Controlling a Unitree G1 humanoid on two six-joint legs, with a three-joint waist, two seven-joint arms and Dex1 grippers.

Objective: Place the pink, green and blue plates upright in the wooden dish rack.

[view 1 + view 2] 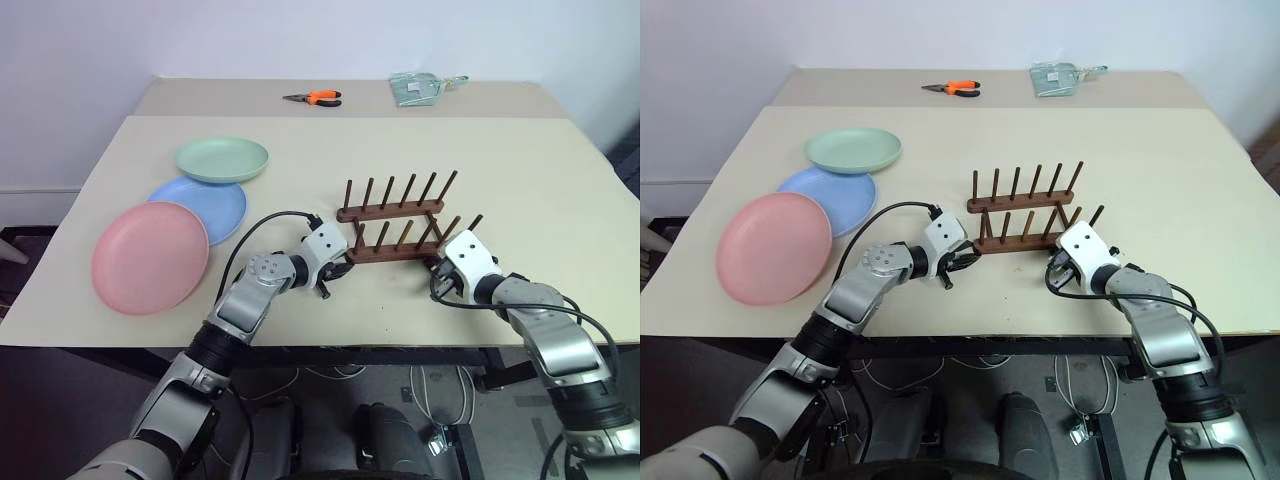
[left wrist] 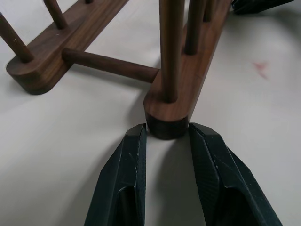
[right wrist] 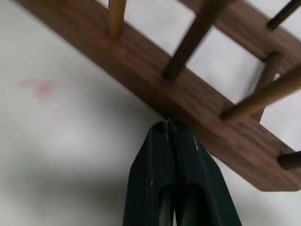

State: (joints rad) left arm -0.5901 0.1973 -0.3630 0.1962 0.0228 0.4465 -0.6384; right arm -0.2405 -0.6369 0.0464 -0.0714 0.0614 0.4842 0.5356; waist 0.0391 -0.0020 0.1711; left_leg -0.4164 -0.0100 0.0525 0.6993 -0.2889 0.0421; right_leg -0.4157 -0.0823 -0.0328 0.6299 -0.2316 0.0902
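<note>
The wooden dish rack (image 1: 392, 222) is bracketed: left gripper (image 2: 167, 141) fingers apart around its near rail end, right gripper (image 3: 170, 129) fingers together against that rail, probably for repositioning it.

I see a beige desk (image 1: 520, 170) with a second, darker desk section butted against its far edge. On the near section, at my left, lie three plates: the pink plate (image 1: 150, 256) nearest, the blue plate (image 1: 205, 207) behind it with the pink rim overlapping its edge, and the green plate (image 1: 222, 159) farthest, overlapping the blue one. The wooden dish rack (image 1: 392, 222) stands near the centre. On the far section lie orange-handled pliers (image 1: 315, 97) and a pale green packet (image 1: 420, 88).
</note>
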